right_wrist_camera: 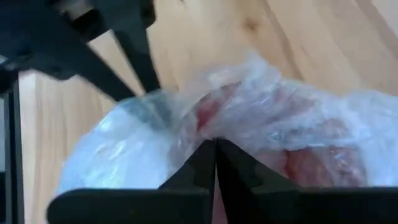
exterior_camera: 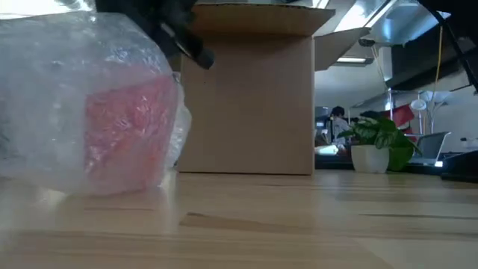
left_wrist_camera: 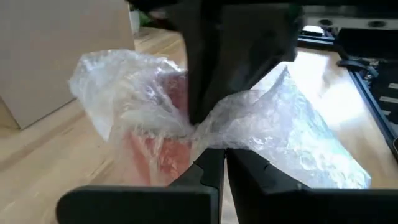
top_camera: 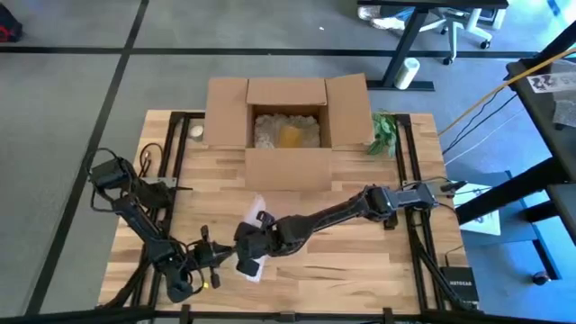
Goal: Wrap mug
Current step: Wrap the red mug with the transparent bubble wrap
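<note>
Bubble wrap round the red mug is pinched by both clenched grippers, left gripper & right gripper meeting directly over it, w/ mug just below the tips on table.

- We see a red mug swathed in clear, crinkled bubble wrap, its colour showing through the plastic as a blurred red block.
- We find the bundle resting on the light wooden counter, near its front edge and left of centre.
- In the wrist views we see the wrap gathered into a pinched, twisted fold over the mug, with loose film spreading to either side.
</note>
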Robot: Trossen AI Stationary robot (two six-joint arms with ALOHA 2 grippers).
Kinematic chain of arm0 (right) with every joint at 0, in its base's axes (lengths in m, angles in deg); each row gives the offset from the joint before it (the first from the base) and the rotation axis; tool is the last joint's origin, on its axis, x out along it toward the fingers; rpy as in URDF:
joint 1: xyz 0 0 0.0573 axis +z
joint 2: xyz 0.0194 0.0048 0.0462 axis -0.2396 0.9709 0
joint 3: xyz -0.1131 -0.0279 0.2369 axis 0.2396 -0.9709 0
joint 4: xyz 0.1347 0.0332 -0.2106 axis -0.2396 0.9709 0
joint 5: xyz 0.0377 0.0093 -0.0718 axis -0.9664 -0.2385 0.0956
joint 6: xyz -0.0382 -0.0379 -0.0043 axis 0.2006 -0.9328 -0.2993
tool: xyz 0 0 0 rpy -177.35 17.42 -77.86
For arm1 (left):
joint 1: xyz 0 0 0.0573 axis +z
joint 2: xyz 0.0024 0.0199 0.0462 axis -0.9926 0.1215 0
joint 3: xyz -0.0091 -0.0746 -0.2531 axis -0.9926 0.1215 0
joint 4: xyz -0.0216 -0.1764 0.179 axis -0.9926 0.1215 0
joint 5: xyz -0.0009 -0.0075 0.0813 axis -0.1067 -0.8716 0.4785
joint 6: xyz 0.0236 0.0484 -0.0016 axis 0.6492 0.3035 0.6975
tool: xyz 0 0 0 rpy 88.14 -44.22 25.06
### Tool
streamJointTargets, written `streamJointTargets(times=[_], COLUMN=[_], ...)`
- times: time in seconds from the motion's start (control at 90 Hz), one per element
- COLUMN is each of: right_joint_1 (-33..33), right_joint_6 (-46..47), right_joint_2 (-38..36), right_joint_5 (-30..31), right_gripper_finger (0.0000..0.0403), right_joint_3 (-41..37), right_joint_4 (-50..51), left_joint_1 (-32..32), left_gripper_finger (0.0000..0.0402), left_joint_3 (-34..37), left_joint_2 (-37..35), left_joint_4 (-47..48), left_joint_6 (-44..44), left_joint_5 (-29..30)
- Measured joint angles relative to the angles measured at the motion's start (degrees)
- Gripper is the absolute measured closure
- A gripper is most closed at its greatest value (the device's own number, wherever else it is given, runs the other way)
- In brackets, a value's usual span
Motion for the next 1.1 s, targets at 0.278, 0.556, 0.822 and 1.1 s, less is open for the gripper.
streamJointTargets(times=[0.278,0.556,0.822,1.1], right_joint_1=[2.02,3.51,2.47,3.37], right_joint_6=[-6.83,-13.03,-9.96,-14.63], right_joint_2=[-2.22,-2.97,-2.68,-3.04], right_joint_5=[6.31,-9.41,-12.51,9.9], right_gripper_finger=[0.0403,0.0403,0.0403,0.0403], right_joint_3=[0.35,0.39,-0.55,0.43], right_joint_4=[-1.41,-7.1,3.46,2.62], left_joint_1=[0.09,0.07,0.07,0.07], left_gripper_finger=[0.0402,0.0402,0.0402,0.0402], left_joint_3=[0.04,0.09,0.09,0.09], left_joint_2=[0.04,-0.59,-2.04,-2.1], left_joint_4=[0.03,0.21,0.15,0.11], left_joint_6=[0.09,0.44,2.06,1.79], left_joint_5=[-0.16,-0.42,-0.33,-0.07])
